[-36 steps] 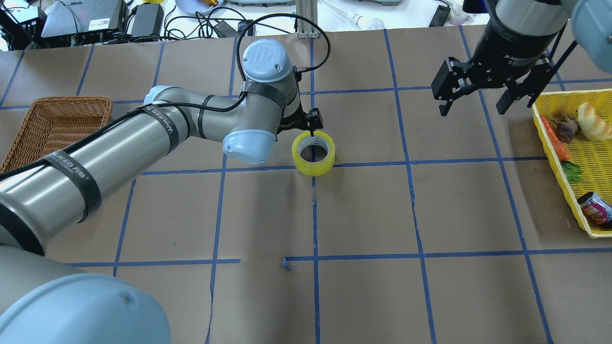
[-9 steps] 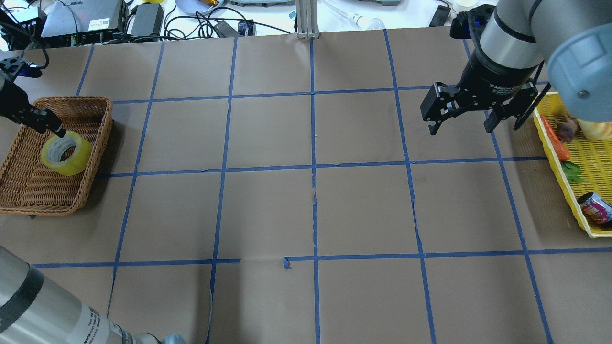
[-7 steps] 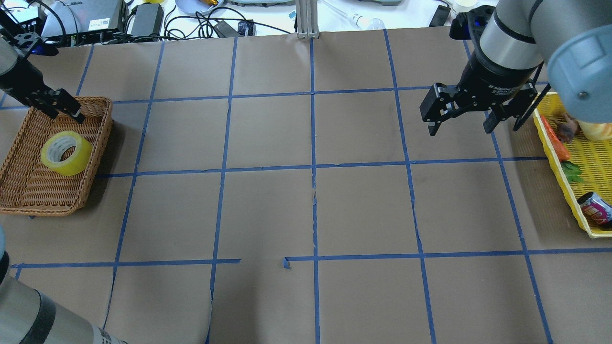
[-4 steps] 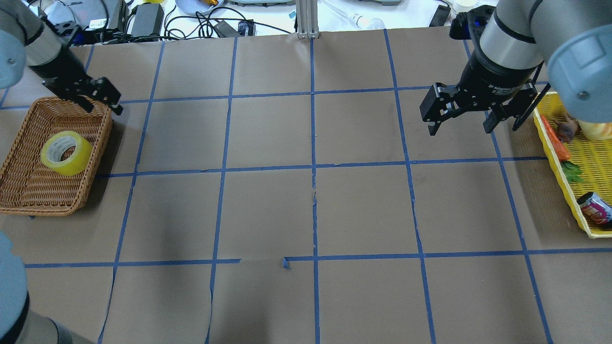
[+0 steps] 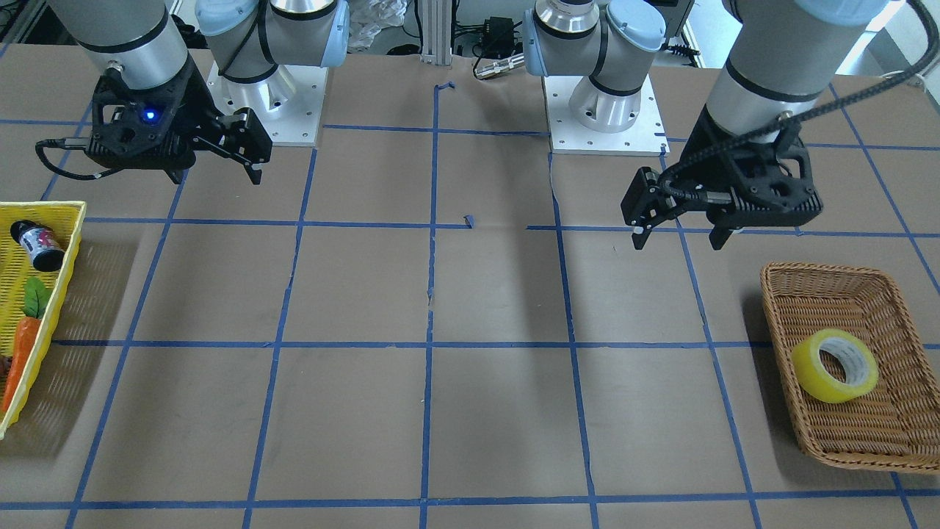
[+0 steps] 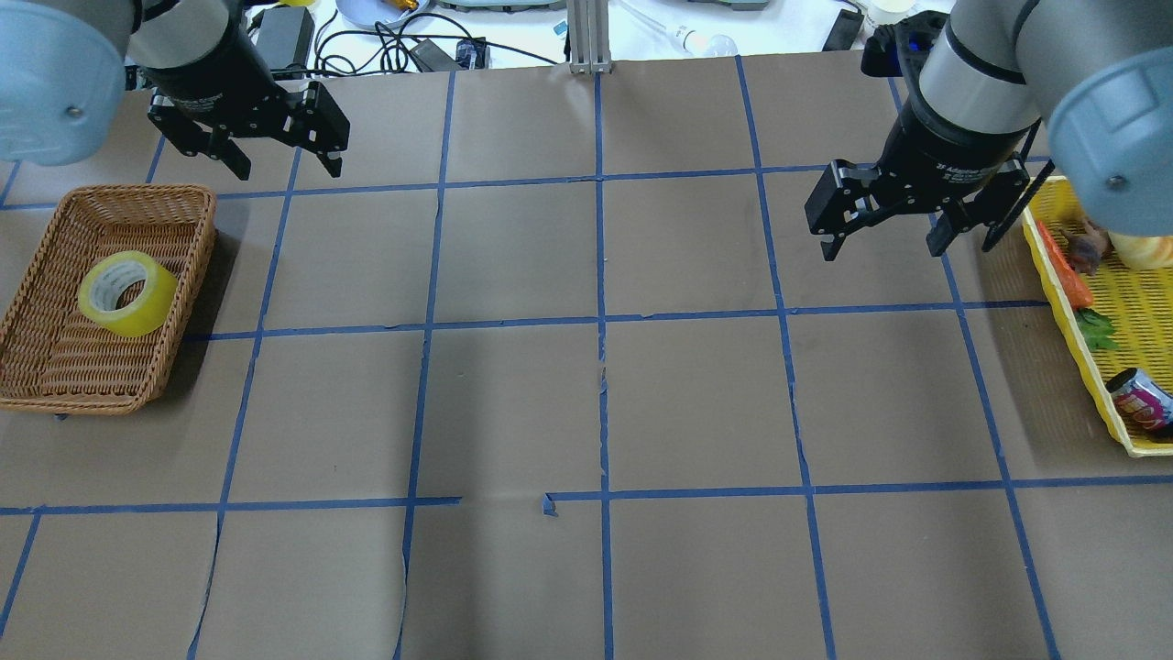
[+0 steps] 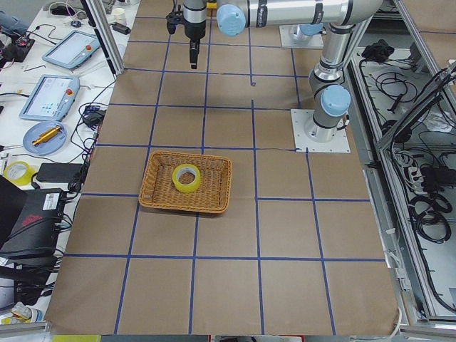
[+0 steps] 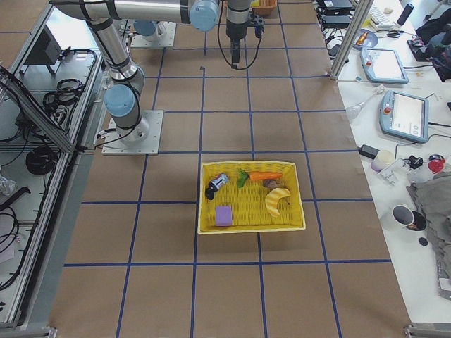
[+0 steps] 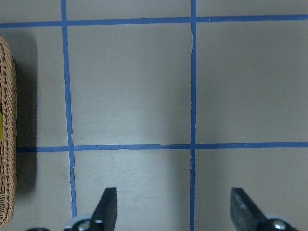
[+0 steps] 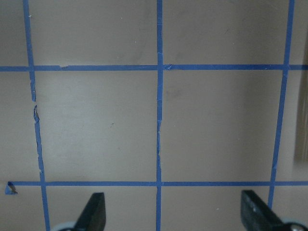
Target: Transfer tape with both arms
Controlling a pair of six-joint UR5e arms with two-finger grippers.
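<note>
The yellow tape roll lies in the wicker basket at the table's left end. It also shows in the front view and the left side view. My left gripper is open and empty. It hangs above the table beyond the basket's far right corner, apart from the tape. It also shows in the front view and its wrist view, which shows bare table and the basket's edge. My right gripper is open and empty, and hangs near the yellow tray; it also shows in its wrist view.
A yellow tray at the table's right end holds a carrot, a can and other food items. Blue tape grid lines cross the brown table. Cables and equipment lie beyond the far edge.
The left gripper carried the tape from the table's middle to the basket, let it go there, then rose and moved away toward the far right. The right arm has shifted slightly down and toward the near side.
</note>
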